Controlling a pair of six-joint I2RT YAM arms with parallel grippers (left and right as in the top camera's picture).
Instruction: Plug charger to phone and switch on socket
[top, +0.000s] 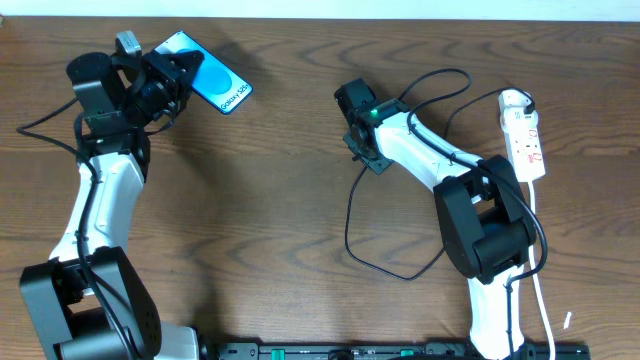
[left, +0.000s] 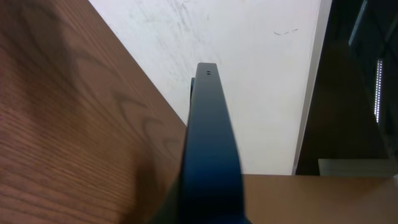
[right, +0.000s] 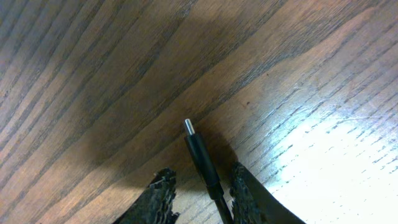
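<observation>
As right gripper (right: 202, 175) hovers — charger (right: 200, 154) between fingers (right: 158, 194).

Furniture: one table (top: 300, 300), dark brown wood with strong grain; it fills the overhead view. Ahead of the left gripper (top: 185, 75), past the table edge: a pale scuffed surface (left: 261, 74), wall or floor unclear; right of that a white strip (left: 309, 93); then a dark area (left: 354, 81) with a column of small lights (left: 377, 87). Around the right gripper (right: 199, 186): a glare patch (right: 323, 143) on the wood ahead-right; a soft shadow (right: 112, 112) ahead-left.
</observation>
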